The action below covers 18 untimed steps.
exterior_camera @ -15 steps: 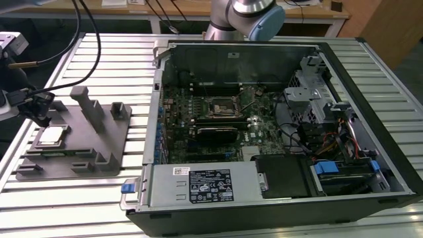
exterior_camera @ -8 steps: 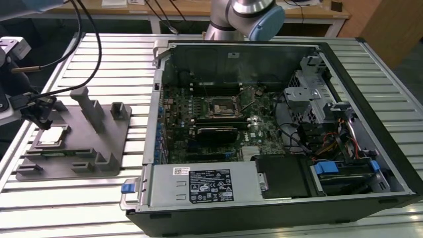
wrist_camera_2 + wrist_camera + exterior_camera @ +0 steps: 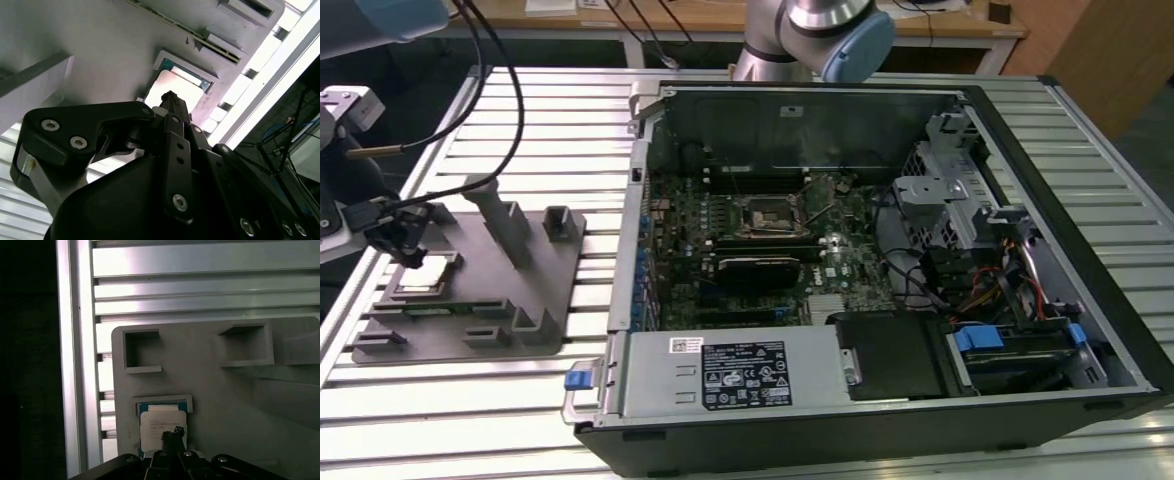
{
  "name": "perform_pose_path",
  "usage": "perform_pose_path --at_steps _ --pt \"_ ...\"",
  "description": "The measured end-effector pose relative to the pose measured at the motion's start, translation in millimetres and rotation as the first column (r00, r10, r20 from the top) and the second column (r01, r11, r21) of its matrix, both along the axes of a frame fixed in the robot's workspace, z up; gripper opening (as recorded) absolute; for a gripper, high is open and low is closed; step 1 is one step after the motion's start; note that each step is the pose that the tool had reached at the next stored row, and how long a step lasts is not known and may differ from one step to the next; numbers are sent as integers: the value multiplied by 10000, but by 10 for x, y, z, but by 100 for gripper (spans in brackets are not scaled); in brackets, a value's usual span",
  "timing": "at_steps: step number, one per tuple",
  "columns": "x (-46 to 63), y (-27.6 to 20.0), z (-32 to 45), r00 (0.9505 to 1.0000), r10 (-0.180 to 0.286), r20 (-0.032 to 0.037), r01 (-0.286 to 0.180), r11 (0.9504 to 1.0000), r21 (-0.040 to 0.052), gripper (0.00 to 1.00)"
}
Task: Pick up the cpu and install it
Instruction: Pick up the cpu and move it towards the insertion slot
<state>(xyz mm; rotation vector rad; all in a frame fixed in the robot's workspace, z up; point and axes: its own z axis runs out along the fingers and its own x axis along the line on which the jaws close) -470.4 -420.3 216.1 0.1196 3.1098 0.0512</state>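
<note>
CPU (image 3: 155,424): lying flat in its recess near the grey tray's (image 3: 225,405) edge; my gripper (image 3: 173,434) sits directly above it, close; it is closed, holding nothing

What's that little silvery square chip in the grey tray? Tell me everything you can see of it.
The cpu is a small, flat square with a pale, metallic-looking top bearing faint print and a blue-green edge showing along one side. It lies flat in a shallow framed recess of the grey tray, at the exterior view's left, outside the open computer case. The end effector hangs directly over it, its dark tip in front of the chip's top; contact cannot be judged.
</note>
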Motion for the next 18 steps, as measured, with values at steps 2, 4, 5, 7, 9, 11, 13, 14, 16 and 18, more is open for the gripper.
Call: perform_pose_path --at_steps 2,4,5,7,9,11,13,14,16,18 --pt "-5 1 -27 10000 -1 -1 1 10000 -1 11" --pt "-10 0 -50 10000 -1 -2 1 10000 -2 11" --pt "-14 0 -60 10000 -1 -2 1 10000 -1 11" --pt "-19 1 -87 10000 -1 0 1 10000 0 11" --pt "-22 1 -112 10000 -1 1 1 10000 0 11" --pt "-23 1 -129 10000 -1 0 1 10000 0 11" --pt "-23 0 -130 10000 -1 -3 1 10000 0 11" --pt "-23 0 -130 10000 -1 -3 1 10000 0 11" --pt "-23 1 -132 10000 -1 0 1 10000 1 11" --pt "-23 1 -132 10000 -1 0 1 10000 1 11"
